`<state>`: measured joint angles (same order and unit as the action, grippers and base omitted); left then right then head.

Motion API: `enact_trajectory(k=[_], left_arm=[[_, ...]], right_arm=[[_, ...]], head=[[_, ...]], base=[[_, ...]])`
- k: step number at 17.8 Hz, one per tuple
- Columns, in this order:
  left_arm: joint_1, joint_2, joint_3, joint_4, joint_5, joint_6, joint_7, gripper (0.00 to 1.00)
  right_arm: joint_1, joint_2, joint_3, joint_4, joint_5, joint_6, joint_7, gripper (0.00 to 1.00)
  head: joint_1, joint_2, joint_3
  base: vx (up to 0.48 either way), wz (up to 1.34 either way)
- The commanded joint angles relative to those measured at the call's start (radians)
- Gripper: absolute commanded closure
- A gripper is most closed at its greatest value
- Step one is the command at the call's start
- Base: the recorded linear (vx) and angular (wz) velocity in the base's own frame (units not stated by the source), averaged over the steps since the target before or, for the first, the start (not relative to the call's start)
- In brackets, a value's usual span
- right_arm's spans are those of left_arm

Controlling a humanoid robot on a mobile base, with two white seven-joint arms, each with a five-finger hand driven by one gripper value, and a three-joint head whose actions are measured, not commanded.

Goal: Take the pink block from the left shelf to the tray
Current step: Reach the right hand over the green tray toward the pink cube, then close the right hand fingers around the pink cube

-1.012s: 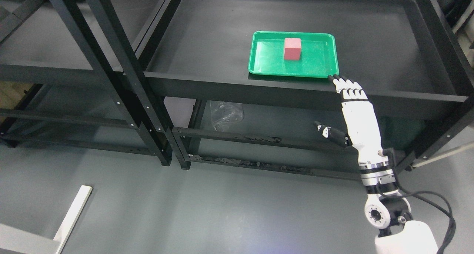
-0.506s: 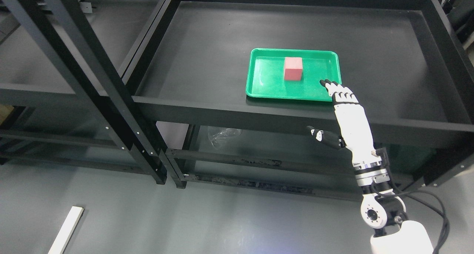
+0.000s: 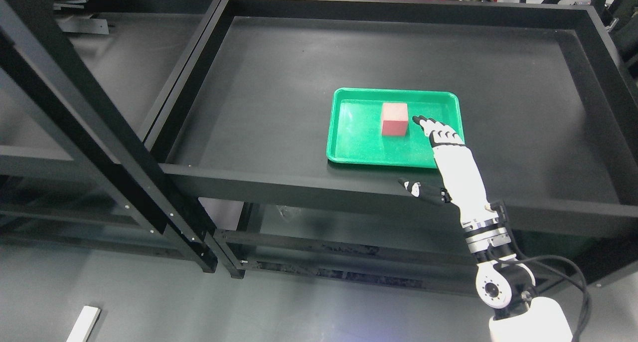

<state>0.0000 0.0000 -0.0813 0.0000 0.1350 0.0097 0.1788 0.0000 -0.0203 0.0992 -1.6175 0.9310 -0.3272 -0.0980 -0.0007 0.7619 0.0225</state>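
Observation:
A pink block (image 3: 395, 119) stands upright in the green tray (image 3: 359, 142) on the top deck of the black shelf unit on the right. My right hand (image 3: 443, 147) reaches up from the lower right over the tray's right half. Its fingers (image 3: 423, 122) are stretched flat and point at the block's right side, a small gap away; the thumb (image 3: 416, 187) sticks out to the left over the shelf's front rail. The hand is open and holds nothing. No left arm shows.
The tray's shelf deck (image 3: 279, 83) has a raised black rim all round. A second black shelf unit (image 3: 99, 83) stands to the left, with slanted posts between them. A white strip (image 3: 82, 324) lies on the grey floor at lower left.
The camera has tilted, so the whole scene sits lower in the picture. My right hand has moved from the tray's front right corner in over the tray, toward the block.

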Motion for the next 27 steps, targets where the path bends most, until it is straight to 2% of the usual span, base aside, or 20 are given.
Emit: enact_trajectory(k=[1,8,27], left_arm=[[-0.029,0.017,0.0,-0.017,0.0,-0.001,0.001,0.0],[-0.029,0.017,0.0,-0.017,0.0,-0.001,0.001,0.0],[-0.029,0.017,0.0,-0.017,0.0,-0.001,0.001,0.0]], right_arm=[[-0.035,0.003,0.034,0.034,0.0,0.0,0.024,0.01],[-0.069,0.003,0.051,0.103,0.006,0.027,0.191,0.01],[-0.101,0.003,0.094,0.197,0.127,0.054,0.32,0.01]], head=[[0.0,0.0,0.0],[0.0,0.0,0.0],[0.0,0.0,0.0]], base=[[0.189,-0.02],[0.194,-0.06],[0.134,-0.02]])
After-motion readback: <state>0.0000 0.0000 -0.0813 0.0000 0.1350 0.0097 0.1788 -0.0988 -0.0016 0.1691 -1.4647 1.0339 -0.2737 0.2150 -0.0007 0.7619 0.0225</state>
